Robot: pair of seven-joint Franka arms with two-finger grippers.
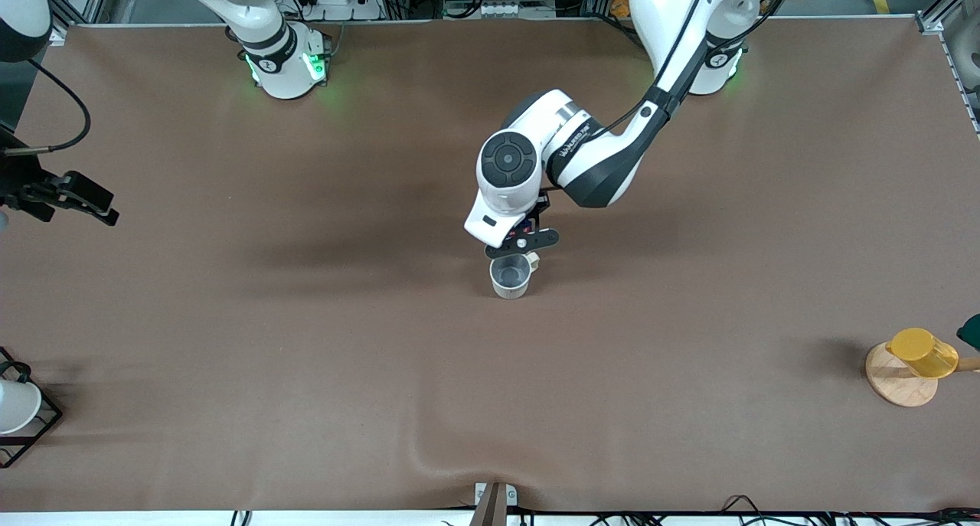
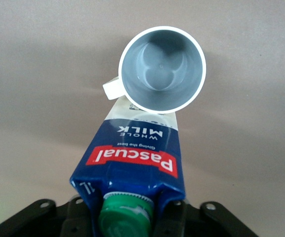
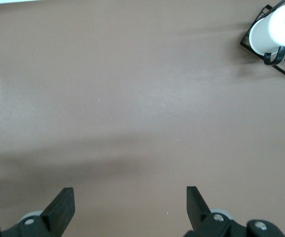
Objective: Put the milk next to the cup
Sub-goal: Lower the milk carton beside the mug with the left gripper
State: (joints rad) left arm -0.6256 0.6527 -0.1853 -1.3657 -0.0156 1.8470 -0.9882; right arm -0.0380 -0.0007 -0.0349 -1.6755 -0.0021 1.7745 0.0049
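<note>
We see a brown bench [image 1: 306, 342] from above, with two white robot arms based along its upper edge. Near the middle stands the cup [image 1: 511, 276], upright and empty, off-white with a grey inside and a small handle. The left end effector [image 1: 524, 240] hangs right over the spot beside the cup, on the side nearer the arm bases, and it is pinching the milk [image 2: 132, 158], a dark blue carton with a green cap [image 2: 126, 212] and a red label band. In the left wrist view the fingers [image 2: 174, 217] press the carton's upper part from both sides, and the carton's base sits close against the cup's rim; we cannot tell whether the base rests on the bench or whether the two touch. We judge the placing step to be near its end. To finish well, we would keep the carton upright, lower it straight until the base sits flat, then spread the fingers gently and lift straight up so neither the carton nor the cup is nudged. The handle points to one side of the carton, so a sideways slip could knock it. The right end effector [image 3: 130, 207] waits with fingers spread wide over bare bench at the right arm's end, pinching nothing. A yellow cup [image 1: 922, 352] lies on a wooden disc [image 1: 896, 384] at the left arm's end.
</note>
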